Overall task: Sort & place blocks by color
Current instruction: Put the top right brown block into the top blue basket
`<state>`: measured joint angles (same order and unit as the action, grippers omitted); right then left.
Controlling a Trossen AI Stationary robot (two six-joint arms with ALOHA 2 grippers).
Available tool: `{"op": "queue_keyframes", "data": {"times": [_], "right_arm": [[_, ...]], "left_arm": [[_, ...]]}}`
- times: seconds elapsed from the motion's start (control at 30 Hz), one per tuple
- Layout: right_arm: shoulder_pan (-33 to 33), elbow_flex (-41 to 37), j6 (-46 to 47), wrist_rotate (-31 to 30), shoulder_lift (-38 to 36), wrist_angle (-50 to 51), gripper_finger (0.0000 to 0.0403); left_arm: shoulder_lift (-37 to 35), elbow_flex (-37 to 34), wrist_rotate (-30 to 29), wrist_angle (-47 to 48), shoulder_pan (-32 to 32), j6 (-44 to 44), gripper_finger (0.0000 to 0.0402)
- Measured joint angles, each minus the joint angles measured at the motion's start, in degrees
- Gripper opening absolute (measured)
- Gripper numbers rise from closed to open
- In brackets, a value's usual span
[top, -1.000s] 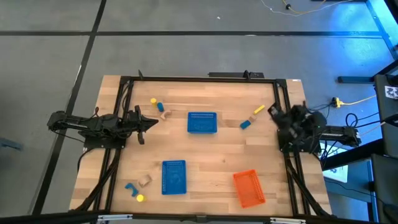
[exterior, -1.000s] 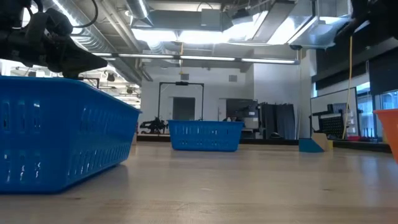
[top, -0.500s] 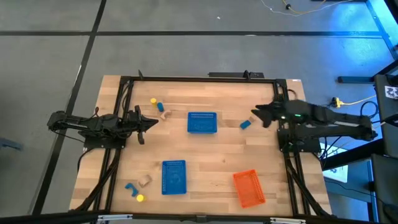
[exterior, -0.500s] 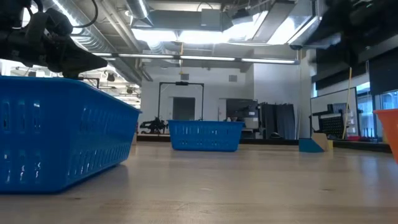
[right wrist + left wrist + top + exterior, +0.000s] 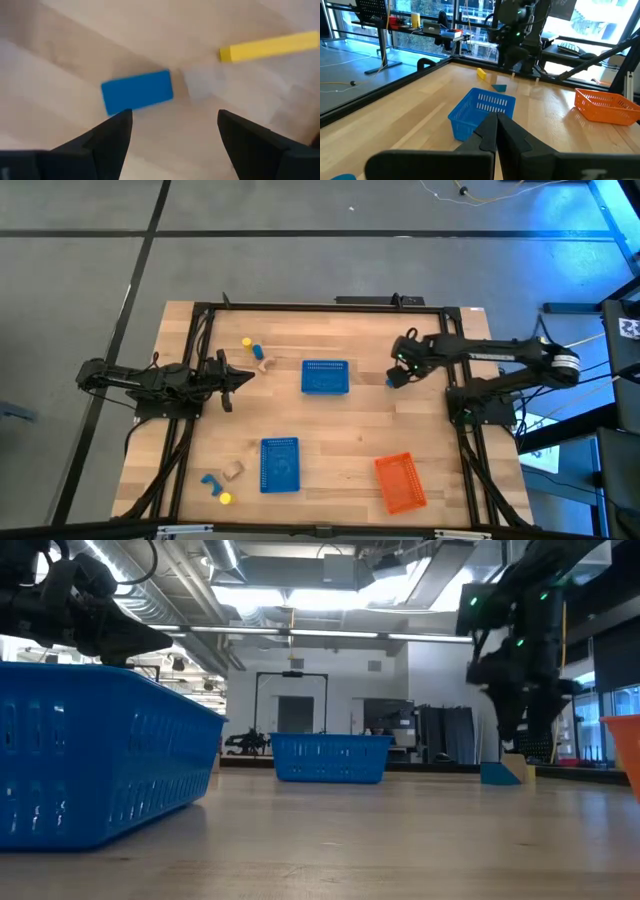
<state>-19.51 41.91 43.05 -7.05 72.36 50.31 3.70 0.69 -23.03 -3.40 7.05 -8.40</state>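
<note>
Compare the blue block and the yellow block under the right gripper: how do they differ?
The blue block is a wide, short wedge; the yellow block is a longer, thinner bar. The blue block lies nearer the open right gripper, the yellow block farther out. Both lie flat on the table, apart.

I'm seeing a pale wood-grain tabletop with a soft sheen, matt painted blocks, mesh plastic baskets, matt black claw.

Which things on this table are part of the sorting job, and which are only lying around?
Job:
- small blue wedge-shaped block, below the open right gripper
- yellow bar block
- blue mesh baskets
- orange mesh basket
- other small blocks

Not job:
- yellow cable, beside the table
</note>
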Motion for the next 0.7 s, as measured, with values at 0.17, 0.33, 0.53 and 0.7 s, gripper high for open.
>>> {"op": "queue_keyframes", "data": {"times": [0.17,0.33,0.53,0.7], "right_arm": [[-1.7,0.0,-2.4,-3.7,4.2,-3.6,0.0292],[-2.7,0.0,-2.8,-5.1,7.2,-3.5,0.0292],[-3.1,0.0,-4.2,-5.5,10.7,-4.6,0.0267],[-3.2,0.0,-4.3,-5.2,13.3,-6.1,0.0230]], "left_arm": [[0.0,0.0,0.0,0.0,0.0,0.0,0.0000],[0.0,0.0,0.0,0.0,0.0,0.0,0.0000],[0.0,0.0,0.0,0.0,0.0,0.0,0.0000],[0.0,0.0,0.0,0.0,0.0,0.0,0.0000]]}}
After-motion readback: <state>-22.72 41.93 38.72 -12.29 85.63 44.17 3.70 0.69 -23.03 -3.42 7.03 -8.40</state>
